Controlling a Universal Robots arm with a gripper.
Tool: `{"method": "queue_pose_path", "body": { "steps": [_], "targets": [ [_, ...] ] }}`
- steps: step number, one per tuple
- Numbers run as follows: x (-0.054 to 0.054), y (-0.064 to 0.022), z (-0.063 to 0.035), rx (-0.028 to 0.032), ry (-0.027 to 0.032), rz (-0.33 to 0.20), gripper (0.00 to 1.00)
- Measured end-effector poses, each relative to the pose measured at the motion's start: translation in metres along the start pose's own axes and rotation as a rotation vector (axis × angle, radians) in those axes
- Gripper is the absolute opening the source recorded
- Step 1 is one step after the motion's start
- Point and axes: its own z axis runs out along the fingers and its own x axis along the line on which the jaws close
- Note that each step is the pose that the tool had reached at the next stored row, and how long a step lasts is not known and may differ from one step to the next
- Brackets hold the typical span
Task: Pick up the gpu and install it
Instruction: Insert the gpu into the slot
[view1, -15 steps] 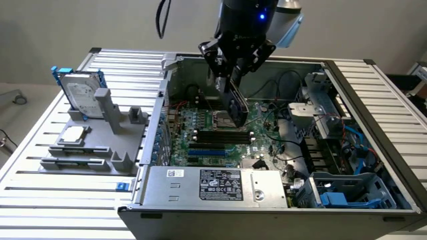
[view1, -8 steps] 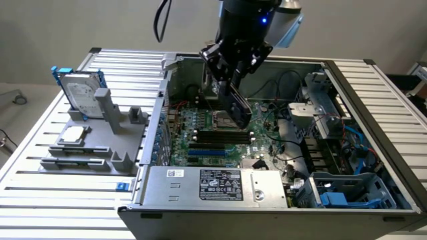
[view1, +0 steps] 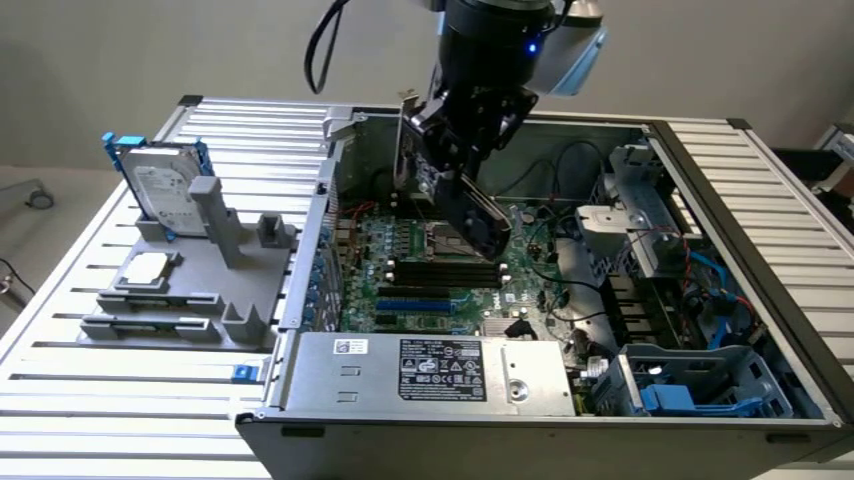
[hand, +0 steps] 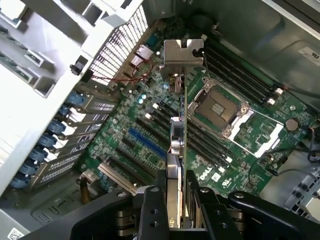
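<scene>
My gripper hangs inside the open computer case, shut on the gpu. The card is held on edge above the motherboard, its black shroud facing the exterior view's near side. In the wrist view the gpu runs edge-on away from my gripper, with its silver end bracket at the far end near the case's rear slot covers. The card hovers over the black memory slots, between the blue expansion slot and the bare processor socket. It touches no slot.
On the exterior view's left, a grey holder carries a hard drive in a blue frame and a small silver processor chip. The power supply lies at the case's near end; cables and a blue drive cage fill the right.
</scene>
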Motion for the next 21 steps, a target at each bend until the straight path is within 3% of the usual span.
{"method": "queue_pose_path", "body": {
  "steps": [9,15,18,21],
  "targets": [
    [-0.0002,-0.0003,0.0049,0.0158,0.0034,-0.162,0.27],
    [-0.0004,-0.0005,0.0070,0.0381,-0.0114,-0.260,0.27],
    [-0.0006,-0.0006,0.0081,0.0384,-0.0222,-0.303,0.27],
    [-0.0005,-0.0006,0.0093,0.0323,-0.0331,-0.346,0.27]
  ]
}}
